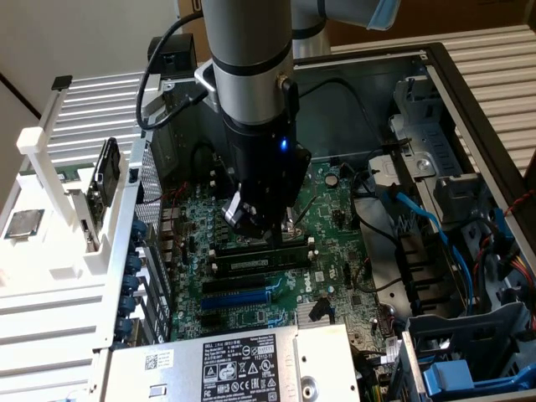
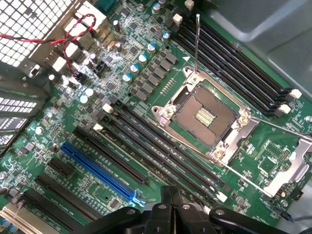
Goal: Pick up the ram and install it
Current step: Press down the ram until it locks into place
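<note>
The gripper (image 1: 251, 219) hangs low over the board (image 2: 146, 97) with its jaws together and nothing visibly between them. The ram (image 1: 260, 261) lies just below the fingertips in the exterior view, along a slot (image 2: 165, 146) beside the empty socket (image 2: 204, 114), and looks seated, though I cannot tell whether its end clips have latched. To do this well, any push should land square on the stick's top edge, straight down, both ends level.
</note>
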Tool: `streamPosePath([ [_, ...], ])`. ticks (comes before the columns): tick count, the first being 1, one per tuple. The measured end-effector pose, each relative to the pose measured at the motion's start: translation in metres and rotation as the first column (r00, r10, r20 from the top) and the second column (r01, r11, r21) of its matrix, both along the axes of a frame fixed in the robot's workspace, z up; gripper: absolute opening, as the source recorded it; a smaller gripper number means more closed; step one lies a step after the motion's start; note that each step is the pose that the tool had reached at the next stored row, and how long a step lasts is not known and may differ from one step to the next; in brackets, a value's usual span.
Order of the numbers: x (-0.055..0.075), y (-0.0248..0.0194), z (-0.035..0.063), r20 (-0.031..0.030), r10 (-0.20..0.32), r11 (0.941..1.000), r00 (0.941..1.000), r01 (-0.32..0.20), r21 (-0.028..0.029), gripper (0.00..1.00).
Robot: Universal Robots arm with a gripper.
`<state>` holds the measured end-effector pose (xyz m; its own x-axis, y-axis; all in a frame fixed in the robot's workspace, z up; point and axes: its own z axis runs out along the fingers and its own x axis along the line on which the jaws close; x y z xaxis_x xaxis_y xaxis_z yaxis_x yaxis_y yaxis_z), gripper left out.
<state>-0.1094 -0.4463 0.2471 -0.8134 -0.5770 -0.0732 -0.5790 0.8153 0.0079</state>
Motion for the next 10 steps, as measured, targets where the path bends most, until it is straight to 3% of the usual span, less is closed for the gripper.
streamPosePath([
  [2,0.0000,0.0000,0.0000,-0.0013,-0.026,0.9997,0.9997,0.026,0.0000,0.10],
  [5,0.0000,0.0000,-0.0001,-0.0081,-0.061,0.9981,0.9981,0.061,-0.0002,0.10],
  [6,0.0000,0.0000,-0.0001,-0.0192,-0.092,0.9957,0.9955,0.092,-0.0010,0.10],
  [8,0.0000,0.0000,0.0001,-0.0360,-0.133,0.9911,0.9904,0.133,-0.0032,0.10],
  [10,0.0000,0.0000,0.0001,-0.0430,-0.153,0.9881,0.9872,0.153,-0.0043,0.10],
])
